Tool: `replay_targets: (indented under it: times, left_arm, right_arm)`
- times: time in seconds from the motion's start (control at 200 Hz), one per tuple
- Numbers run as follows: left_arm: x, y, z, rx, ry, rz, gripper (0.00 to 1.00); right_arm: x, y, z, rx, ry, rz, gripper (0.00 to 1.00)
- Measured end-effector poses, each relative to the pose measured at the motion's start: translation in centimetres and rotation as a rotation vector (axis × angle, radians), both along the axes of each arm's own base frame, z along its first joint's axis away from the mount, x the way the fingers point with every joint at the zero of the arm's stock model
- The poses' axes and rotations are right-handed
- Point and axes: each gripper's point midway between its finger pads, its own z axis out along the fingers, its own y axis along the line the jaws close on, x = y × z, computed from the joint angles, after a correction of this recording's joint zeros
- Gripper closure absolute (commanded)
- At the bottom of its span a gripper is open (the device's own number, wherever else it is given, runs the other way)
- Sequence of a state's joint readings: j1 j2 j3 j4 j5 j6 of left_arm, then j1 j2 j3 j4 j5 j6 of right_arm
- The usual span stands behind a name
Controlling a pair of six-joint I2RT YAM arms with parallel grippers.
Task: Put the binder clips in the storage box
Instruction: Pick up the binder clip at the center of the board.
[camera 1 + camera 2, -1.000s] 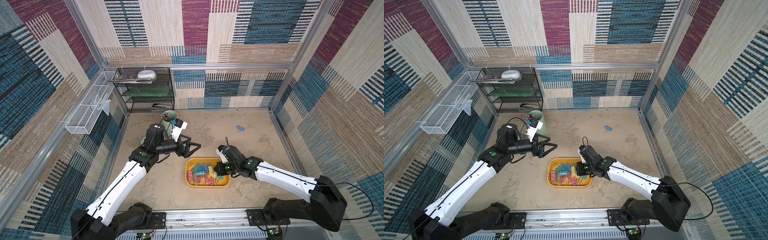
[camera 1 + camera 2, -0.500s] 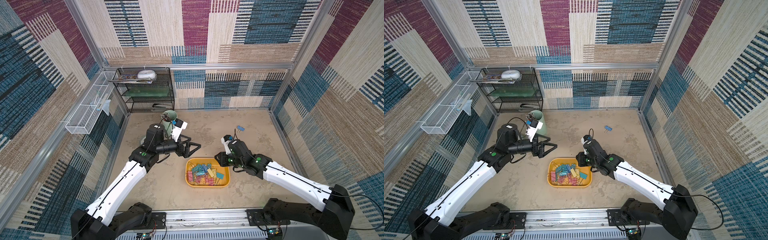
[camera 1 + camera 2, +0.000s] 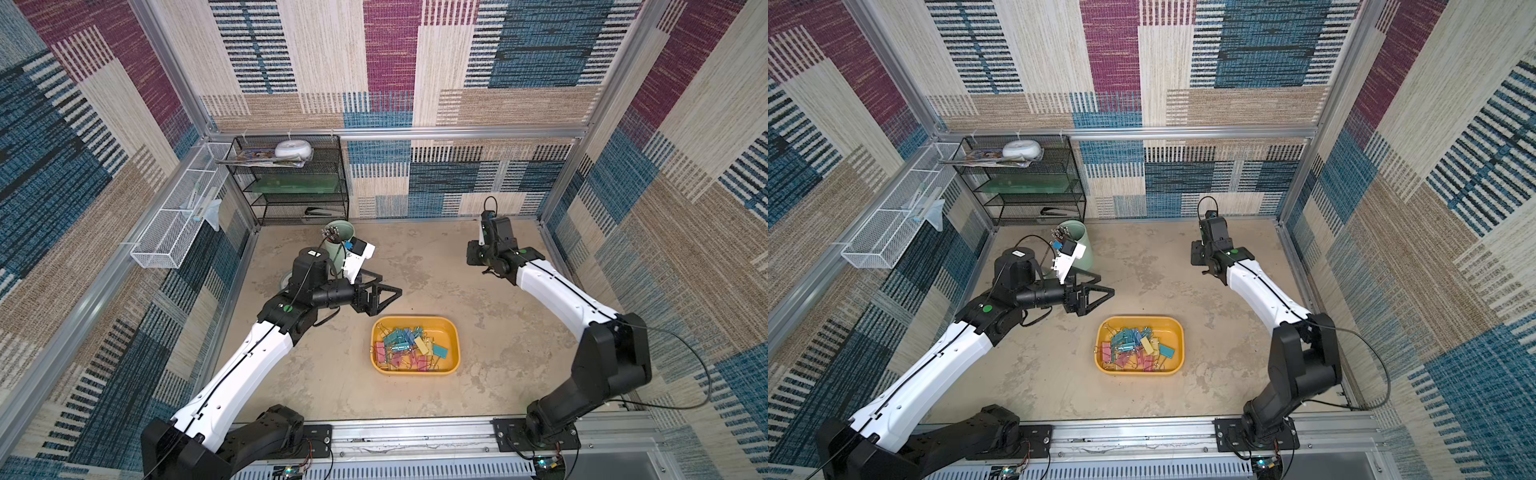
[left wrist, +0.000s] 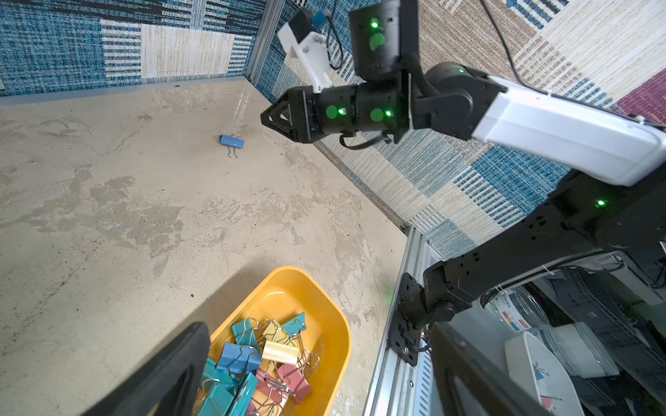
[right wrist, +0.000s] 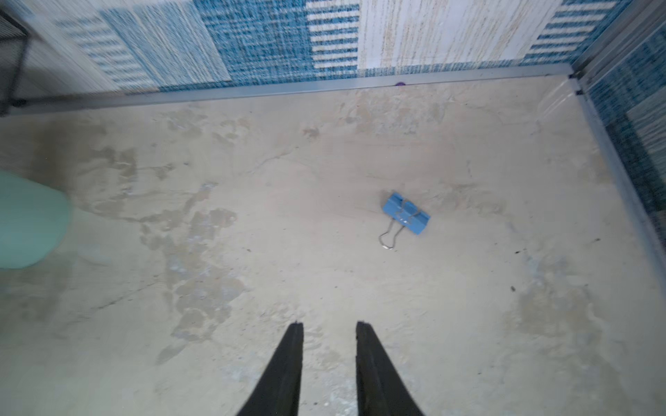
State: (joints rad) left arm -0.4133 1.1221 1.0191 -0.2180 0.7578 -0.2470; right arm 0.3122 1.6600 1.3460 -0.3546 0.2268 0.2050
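One blue clip (image 5: 406, 214) is lying far beyond the box (image 3: 415, 319); right gripper (image 5: 329, 325) is hovering short, empty, half-parted, risking shoving it wallward. Left gripper (image 3: 384, 289) is gaping empty beside the box.

Clips (image 3: 405, 347) lie in the box (image 3: 442, 332) (stray clip (image 5: 406, 214) beyond).

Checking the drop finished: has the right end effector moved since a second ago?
Yes. The right end effector has left the box and swung away toward the back wall.
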Motion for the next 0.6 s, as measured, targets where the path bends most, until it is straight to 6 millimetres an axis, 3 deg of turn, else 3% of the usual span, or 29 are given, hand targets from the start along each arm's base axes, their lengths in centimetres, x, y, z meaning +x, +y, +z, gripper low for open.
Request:
replay_targets:
  times: [0.23, 0.401, 0.516, 0.601]
  left_arm:
    - [0.0, 0.0, 0.0, 0.0, 0.001, 0.0, 0.01]
    - [0.1, 0.0, -0.2, 0.002, 0.005, 0.0, 0.01]
    - [0.2, -0.1, -0.3, 0.004, 0.01, 0.0, 0.01]
    - [0.3, -0.1, -0.5, 0.006, 0.015, 0.0, 0.01]
  right_arm:
    - [3.9, -2.2, -5.7, -0.302, 0.155, 0.027, 0.48]
    - [5.5, -3.6, -9.1, -0.459, 0.25, 0.04, 0.38]
    - [6.5, -4.4, -10.6, -0.53, 0.288, 0.046, 0.37]
    - [7.3, -5.0, -11.3, -0.561, 0.303, 0.048, 0.42]
